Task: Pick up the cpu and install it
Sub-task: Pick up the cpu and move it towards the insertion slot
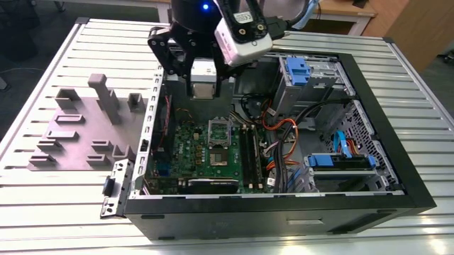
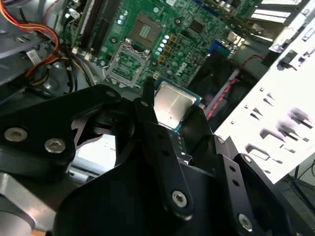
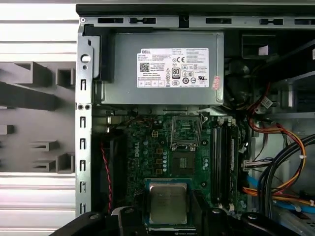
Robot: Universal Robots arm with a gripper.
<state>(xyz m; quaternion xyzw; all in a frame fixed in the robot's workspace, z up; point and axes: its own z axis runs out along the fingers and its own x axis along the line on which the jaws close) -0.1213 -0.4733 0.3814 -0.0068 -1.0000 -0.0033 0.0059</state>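
Observation:
My gripper (image 1: pixel 203 85) hangs above the open computer case and is shut on the cpu (image 1: pixel 203 91), a flat square chip with a silvery top. In both wrist views the cpu (image 2: pixel 171 104) (image 3: pixel 168 201) sits between the black fingers (image 2: pixel 147 105), gripped by its edges. Below lies the green motherboard (image 1: pixel 186 143). Its socket (image 3: pixel 186 162) is bare, and the silver bracket (image 3: pixel 186 132) is swung up beside it. The cpu is held in the air, off to one side of the socket and not touching the board.
The black case wall (image 1: pixel 284 212) rings the board. Orange and black cables (image 1: pixel 284 133) and blue drive bays (image 1: pixel 339 161) fill the exterior view's right. The power supply (image 3: pixel 167 69) sits beyond the socket. A grey fixture plate (image 1: pixel 85 133) with upright blocks lies outside the case.

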